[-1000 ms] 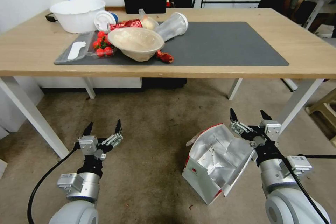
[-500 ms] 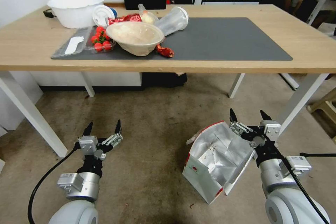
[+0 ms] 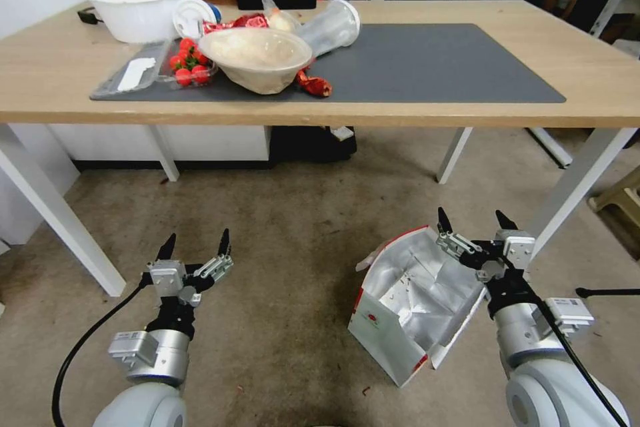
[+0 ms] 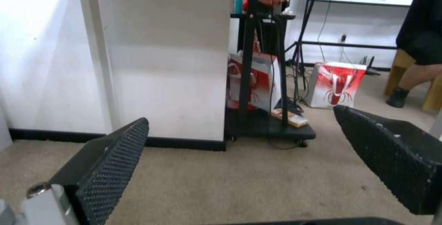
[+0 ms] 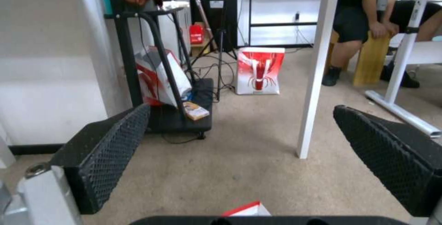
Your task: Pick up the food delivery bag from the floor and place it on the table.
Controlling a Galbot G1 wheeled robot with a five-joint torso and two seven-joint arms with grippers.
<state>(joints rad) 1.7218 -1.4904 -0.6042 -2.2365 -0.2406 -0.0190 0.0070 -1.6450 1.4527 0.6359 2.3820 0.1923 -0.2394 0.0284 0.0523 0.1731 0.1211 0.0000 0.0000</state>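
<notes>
- Head view: the food delivery bag (image 3: 407, 310) sits on the floor (image 3: 293, 227), tipped so its open mouth and silver foil lining face up, small red logo on the white front panel. It's right under and just to the inner side of the right gripper (image 3: 477, 221), whose fingers are spread wide with nothing between them, hovering over the bag's far upper rim. I can't tell whether anything is touching.
- Same view: the left gripper (image 3: 195, 245) hangs low over bare floor, also spread wide and holding nothing, well apart from the bag, which is off toward the right arm.
- The table (image 3: 600, 73) is beyond both grippers, higher up, with the dark grey mat (image 3: 440, 67) on top. On the mat's left part there's a beige bowl (image 3: 255, 65), some tomatoes (image 3: 187, 63) in a clear tray and a tipped clear plastic cup (image 3: 330, 27); a white tub (image 3: 140, 8) stands on the wood beside it.
- Left wrist view: both textured black fingers (image 4: 113, 164) are far apart, just floor ahead of them.
- Right wrist view: fingers (image 5: 113, 149) wide apart again, and a red-and-white corner of the bag (image 5: 244, 210) pokes up just below the palm. A white table leg (image 5: 317, 66) stands ahead.
</notes>
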